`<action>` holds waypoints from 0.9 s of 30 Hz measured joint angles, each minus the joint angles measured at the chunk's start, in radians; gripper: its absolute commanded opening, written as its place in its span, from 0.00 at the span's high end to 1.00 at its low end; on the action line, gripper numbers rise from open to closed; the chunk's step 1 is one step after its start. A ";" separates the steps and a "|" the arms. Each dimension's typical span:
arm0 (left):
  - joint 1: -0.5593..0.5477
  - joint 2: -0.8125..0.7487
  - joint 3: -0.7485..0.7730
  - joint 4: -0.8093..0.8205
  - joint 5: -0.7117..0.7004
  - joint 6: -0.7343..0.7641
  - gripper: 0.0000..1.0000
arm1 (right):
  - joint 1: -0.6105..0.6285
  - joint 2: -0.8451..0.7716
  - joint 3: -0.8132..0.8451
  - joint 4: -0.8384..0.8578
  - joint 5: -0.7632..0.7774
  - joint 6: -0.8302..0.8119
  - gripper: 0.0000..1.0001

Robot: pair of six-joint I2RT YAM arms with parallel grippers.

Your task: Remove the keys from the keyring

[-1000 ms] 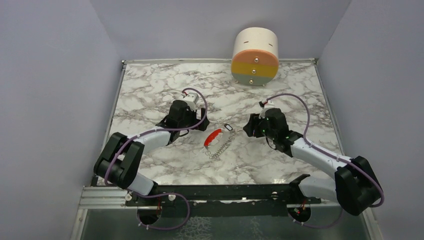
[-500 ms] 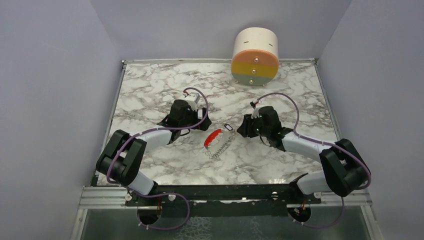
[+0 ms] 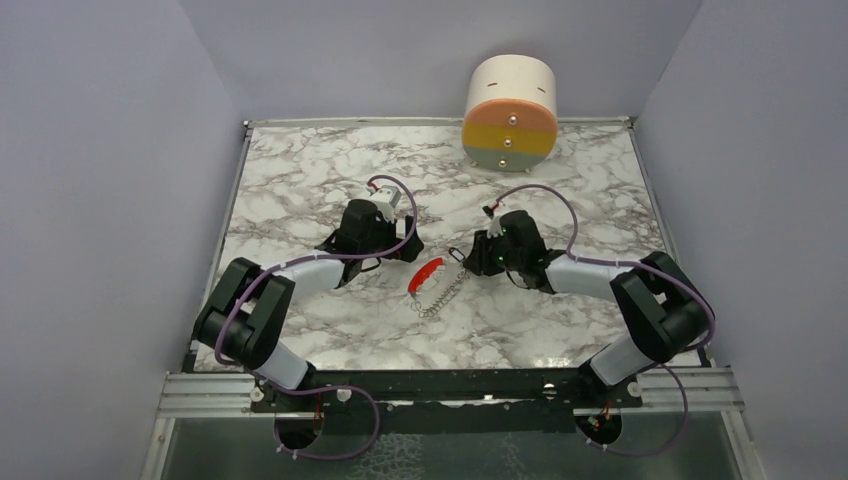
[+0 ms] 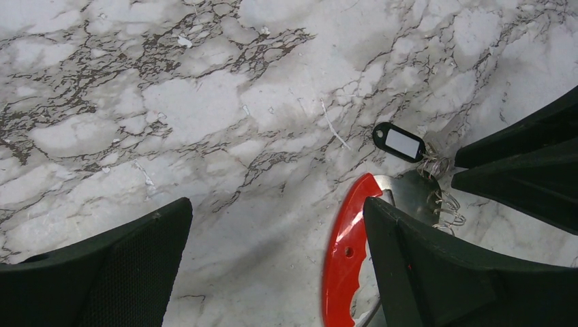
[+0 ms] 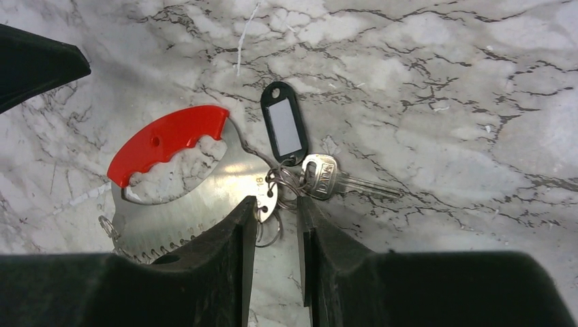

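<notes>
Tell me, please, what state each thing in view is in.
Left gripper: fingers wide open, empty.
Right gripper: fingers narrowly apart, straddling the keyring.
Keyring: lying flat, nothing removed.
Key: lying flat, on the keyring.
Red-handled tool: lying flat, on the keyring.
Black tag: lying flat, on the keyring.
Drawer unit: drawers shut.

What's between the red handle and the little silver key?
Small wire rings and the end of the black tag, shown in the right wrist view.
</notes>
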 measured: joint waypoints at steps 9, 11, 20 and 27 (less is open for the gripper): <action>0.000 -0.010 0.000 0.002 0.000 0.000 0.01 | 0.020 0.026 0.018 -0.002 0.016 -0.003 0.77; 0.000 -0.015 0.000 0.002 0.000 0.000 0.01 | 0.026 0.034 0.024 -0.007 0.038 -0.006 0.77; 0.000 -0.027 0.000 0.008 0.002 0.000 0.01 | 0.040 0.017 0.032 -0.020 0.085 -0.033 0.76; 0.000 -0.027 0.000 0.011 0.007 0.000 0.01 | 0.045 0.003 0.048 -0.023 0.136 -0.058 0.76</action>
